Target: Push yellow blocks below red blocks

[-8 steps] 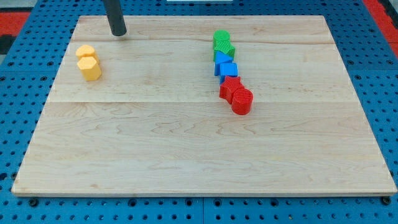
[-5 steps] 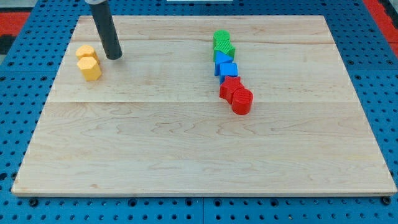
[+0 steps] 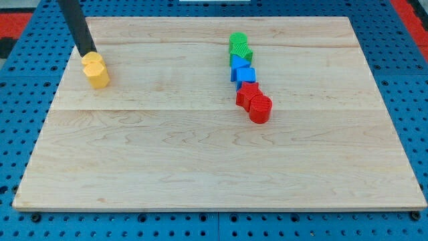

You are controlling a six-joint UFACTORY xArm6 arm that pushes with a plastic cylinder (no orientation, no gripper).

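Two yellow blocks [image 3: 96, 70] under my tip [image 3: 87, 54], a gripless rod tool; red blocks [image 3: 254, 102] well apart.

This looks like a robotics lab. A pale wooden board [image 3: 221, 154] lies on a blue perforated desk [image 3: 408, 80]. Small coloured blocks sit on it beneath a dark rod.

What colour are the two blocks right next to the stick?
Yellow. The yellow blocks sit just below my tip, seen in the camera view.

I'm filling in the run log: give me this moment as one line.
tip: at top edge of yellow blocks, view's left | red blocks: centre-right, below blue blocks and green blocks | yellows not yet below reds
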